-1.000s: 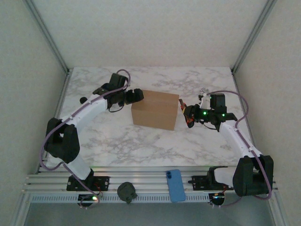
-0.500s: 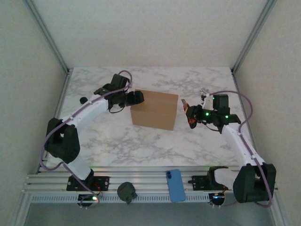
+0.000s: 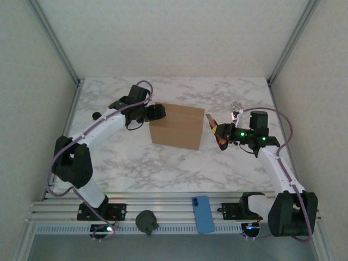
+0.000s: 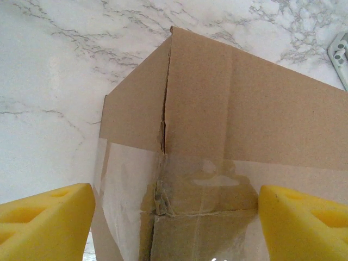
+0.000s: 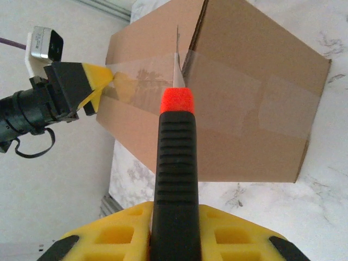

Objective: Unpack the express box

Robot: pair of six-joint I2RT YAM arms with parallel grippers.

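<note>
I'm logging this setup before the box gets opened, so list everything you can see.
box: one, brown, middle of the table
tape: clear strips, on the box
tool: one, black handle with orange tip, pointing at the box
phone: one, blue, near rail
round object: one, dark, near rail, left of the phone
table: one, white marble
left hand: one, yellow pads, open, at the box's left end
right hand: one, yellow pads, shut on the tool, right of the box
</note>
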